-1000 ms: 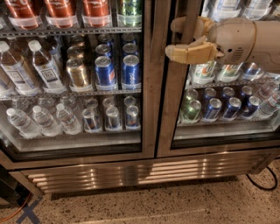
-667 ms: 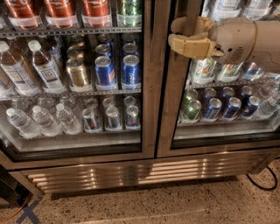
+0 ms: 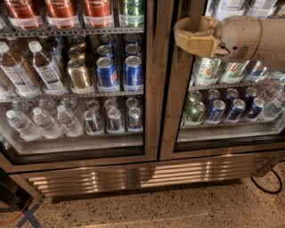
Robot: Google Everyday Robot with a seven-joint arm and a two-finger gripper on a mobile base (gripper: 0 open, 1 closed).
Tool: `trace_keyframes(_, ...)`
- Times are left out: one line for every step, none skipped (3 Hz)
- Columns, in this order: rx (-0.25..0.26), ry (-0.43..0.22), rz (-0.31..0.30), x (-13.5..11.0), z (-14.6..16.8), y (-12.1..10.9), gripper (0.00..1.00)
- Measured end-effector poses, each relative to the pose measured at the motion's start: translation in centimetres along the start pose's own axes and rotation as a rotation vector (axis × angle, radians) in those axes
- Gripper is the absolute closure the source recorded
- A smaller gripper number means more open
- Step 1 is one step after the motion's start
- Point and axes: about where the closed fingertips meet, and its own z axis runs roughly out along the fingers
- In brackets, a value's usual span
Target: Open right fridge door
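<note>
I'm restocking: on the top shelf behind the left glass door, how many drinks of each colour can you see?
Red drinks: 3
Green drinks: 1
Total: 4
The claw is at the right fridge door, up near the top of its left edge.

Tan tool (image 3: 181, 34) upper right; rounded cream-white wrist housing (image 3: 251, 35) behind.

Shop or canteen: stocked drinks fridge (image 3: 151, 171); speckled floor (image 3: 156, 209); pincer (image 3: 186, 34) at right fridge door (image 3: 171, 111)
</note>
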Motion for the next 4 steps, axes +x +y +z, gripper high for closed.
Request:
trace_keyframes(0.000, 0.000, 0.000, 0.07, -0.29, -1.04, 1.00)
trace_keyframes(0.012, 0.005, 0.000, -0.26, -0.46, -0.70, 1.00)
trace_keyframes(0.012, 0.005, 0.000, -0.26, -0.76, -0.76, 1.00)
trace_keyframes(0.004, -0.003, 0.015, -0.82, -0.59, -0.08, 1.00)
